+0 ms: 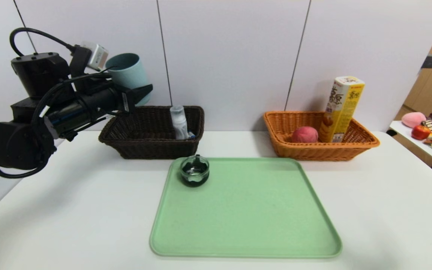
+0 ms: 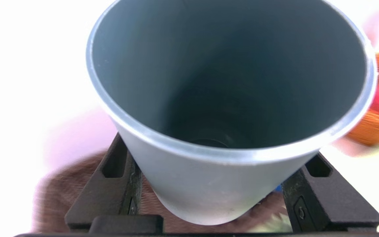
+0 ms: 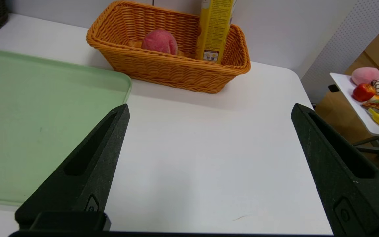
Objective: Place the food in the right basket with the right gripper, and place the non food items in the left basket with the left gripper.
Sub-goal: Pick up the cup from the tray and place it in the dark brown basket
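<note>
The teal cup [image 1: 129, 75] is clamped between the fingers of the left gripper [image 1: 135, 93], held in the air above the near-left corner of the dark brown basket [image 1: 152, 131]. The cup is plain, tapering, and empty inside, its mouth tilted up and toward the wrist camera. In that basket stands a small clear bottle [image 1: 179, 122]. The right gripper [image 3: 209, 108] hangs over bare table beside the green tray [image 1: 246, 210], its fingers spread wide and holding nothing. A small dark glass jar [image 1: 195, 171] sits on the tray's far-left corner. The orange basket [image 1: 321, 148] holds a pink round fruit [image 1: 305, 134] and a leaning yellow box [image 1: 341, 108].

The white table [image 1: 88, 210] carries green tray [image 1: 246, 210], brown basket [image 1: 152, 131], orange basket [image 1: 319, 138].
</note>
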You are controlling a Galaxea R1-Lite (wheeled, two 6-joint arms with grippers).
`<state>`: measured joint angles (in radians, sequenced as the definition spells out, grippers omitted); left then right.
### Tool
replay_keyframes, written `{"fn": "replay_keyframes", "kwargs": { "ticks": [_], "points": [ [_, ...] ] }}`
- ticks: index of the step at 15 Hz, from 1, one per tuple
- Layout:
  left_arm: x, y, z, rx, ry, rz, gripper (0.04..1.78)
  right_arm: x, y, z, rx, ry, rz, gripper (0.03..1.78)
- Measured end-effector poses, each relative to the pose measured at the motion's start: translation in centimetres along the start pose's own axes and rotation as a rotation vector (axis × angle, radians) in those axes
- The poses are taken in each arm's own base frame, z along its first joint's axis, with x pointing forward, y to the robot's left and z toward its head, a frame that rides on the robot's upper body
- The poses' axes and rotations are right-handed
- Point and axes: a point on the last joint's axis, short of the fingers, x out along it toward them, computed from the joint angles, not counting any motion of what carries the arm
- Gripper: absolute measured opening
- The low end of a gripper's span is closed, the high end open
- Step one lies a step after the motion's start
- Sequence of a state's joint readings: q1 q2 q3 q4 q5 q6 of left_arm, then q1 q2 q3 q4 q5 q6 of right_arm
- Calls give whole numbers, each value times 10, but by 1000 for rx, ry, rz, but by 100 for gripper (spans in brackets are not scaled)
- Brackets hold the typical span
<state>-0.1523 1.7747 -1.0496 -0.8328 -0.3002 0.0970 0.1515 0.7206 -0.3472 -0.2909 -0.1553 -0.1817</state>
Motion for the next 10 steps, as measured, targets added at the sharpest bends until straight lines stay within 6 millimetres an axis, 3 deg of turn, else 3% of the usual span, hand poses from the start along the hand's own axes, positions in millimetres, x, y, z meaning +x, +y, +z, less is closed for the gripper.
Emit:
{"fn": "replay_keyframes", "kwargs": {
  "ticks": [4, 6, 10],
  "points": [
    [28, 39, -41, 16, 141, 64, 113, -2, -1, 1, 18, -12, -4, 169],
    [35, 45, -58, 7, 176, 71, 113, -3, -1, 1, 20, -16, -6, 169],
    [39, 49, -75, 17, 212, 76, 135, -3, -1, 1, 20, -16, -4, 169]
  ]
}}
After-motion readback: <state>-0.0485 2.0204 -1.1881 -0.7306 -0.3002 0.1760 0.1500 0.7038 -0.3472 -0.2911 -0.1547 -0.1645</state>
